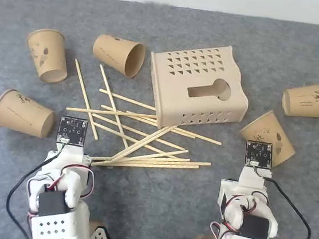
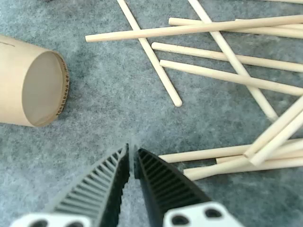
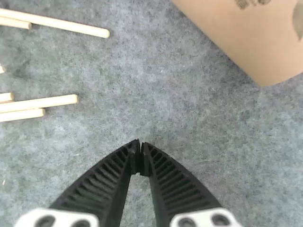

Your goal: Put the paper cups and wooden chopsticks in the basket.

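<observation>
1. Plainly, nothing has gone in yet. In the high view the basket [image 1: 200, 87] lies tipped on the counter [image 1: 155, 211] with a holed wall facing up, and I cannot tell which way its mouth points. It rests across part of the chopsticks [image 1: 140, 137], which fan out in a loose heap between my arms and the basket. Five paper cups [image 1: 119, 55] lie on their sides, three to my left and two to my right. I judge the basket's tilt matters most, since anything dropped in may slide out again.

2. Next, the left wrist view. My left fingers [image 2: 132, 150] are clenched on nothing and hang above bare counter. The near-left cup [image 2: 33, 87] shows them its open mouth on one side, and chopstick ends lie just beside them on the other. I take this as a waiting spot, close to both kinds of thing. The fingers must part before either can be taken.

3. Last, the right wrist view. My right fingers [image 3: 141, 144] are likewise pressed together and empty above the counter. The wall of the near-right cup [image 3: 255, 33] is nearby, and a few chopstick ends lie apart on the opposite side. That cup looks the easier first pick for this arm.
</observation>
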You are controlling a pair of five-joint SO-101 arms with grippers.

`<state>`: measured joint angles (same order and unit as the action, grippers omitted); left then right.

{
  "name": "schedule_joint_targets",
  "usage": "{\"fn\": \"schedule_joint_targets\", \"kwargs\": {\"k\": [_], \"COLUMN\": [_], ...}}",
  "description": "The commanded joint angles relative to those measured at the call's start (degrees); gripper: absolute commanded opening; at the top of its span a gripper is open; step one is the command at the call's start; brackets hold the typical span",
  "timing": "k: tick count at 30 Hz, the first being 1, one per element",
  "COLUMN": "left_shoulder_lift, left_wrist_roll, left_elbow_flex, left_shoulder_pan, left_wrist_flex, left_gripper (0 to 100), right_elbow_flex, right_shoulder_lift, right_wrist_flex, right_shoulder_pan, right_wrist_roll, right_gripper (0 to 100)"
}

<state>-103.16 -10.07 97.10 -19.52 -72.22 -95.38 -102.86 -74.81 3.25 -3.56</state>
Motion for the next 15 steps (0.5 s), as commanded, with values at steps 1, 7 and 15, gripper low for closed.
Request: {"fn": "schedule_joint_targets", "kwargs": {"k": [1,7,15], "left_shoulder_lift": [-1.05,-1.05,-1.05], "left_wrist_roll": [-0.35,-0.35,-0.26], "left_elbow_flex": [-0.57,-0.57,-0.57], "left_shoulder_pan": [0.18,0.18,1.05], "left_wrist_flex": [-0.18,-0.18,-0.18], "left_gripper": [1,1,1], "right_elbow_flex": [-0.97,-0.97,-0.97], "right_shoulder_lift": [-1.10,-1.10,-1.10], "right_wrist_flex": [-0.31,-0.31,0.13], "right_shoulder_pan": [0.40,0.40,0.22], "right_wrist_roll": [-0.44,-0.44,-0.18], "right_gripper": [0.8,0.8,0.8]}}
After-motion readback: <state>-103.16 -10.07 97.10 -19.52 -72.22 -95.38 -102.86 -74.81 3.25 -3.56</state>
